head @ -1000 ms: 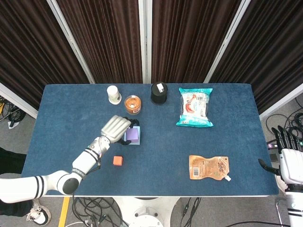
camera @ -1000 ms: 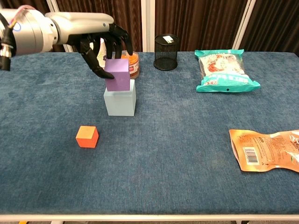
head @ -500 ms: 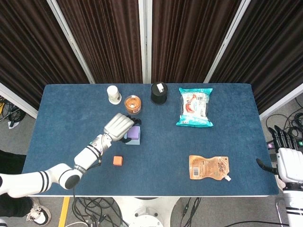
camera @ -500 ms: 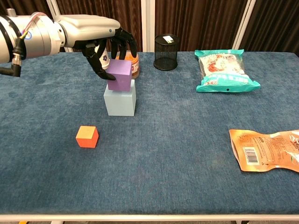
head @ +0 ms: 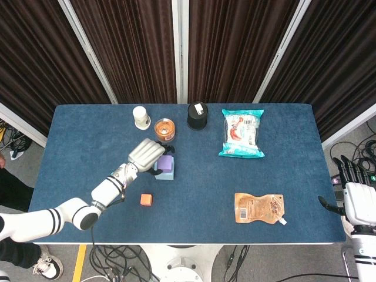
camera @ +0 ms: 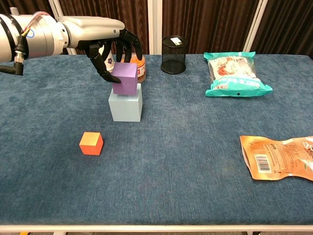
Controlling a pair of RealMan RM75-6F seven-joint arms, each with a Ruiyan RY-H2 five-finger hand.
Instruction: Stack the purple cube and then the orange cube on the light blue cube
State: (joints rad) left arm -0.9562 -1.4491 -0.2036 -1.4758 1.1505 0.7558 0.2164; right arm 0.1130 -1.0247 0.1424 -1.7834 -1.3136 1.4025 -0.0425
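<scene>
The purple cube (camera: pixel 125 78) sits tilted on top of the light blue cube (camera: pixel 126 107), held from above by my left hand (camera: pixel 111 49), whose fingers wrap its left and back sides. From the head view the left hand (head: pixel 147 154) covers only the edge of the purple cube (head: pixel 166 164) and the light blue cube (head: pixel 165 174) under it. The orange cube (camera: pixel 91 143) lies alone on the table, left of and nearer than the stack; in the head view the orange cube (head: pixel 146 200) shows below my left forearm. My right hand (head: pixel 356 197) hangs off the table's right edge, fingers apart, holding nothing.
Behind the stack stand a white cup (head: pixel 140 117), an orange-lidded jar (head: pixel 165 128) and a black mesh pot (camera: pixel 174 47). A teal snack bag (camera: pixel 235 74) lies at the back right, an orange pouch (camera: pixel 279 157) at the front right. The blue table (camera: pixel 186 147) spans both views.
The left hand has barely moved the purple cube, which still sits tilted on the light blue cube. The right hand stays put.
</scene>
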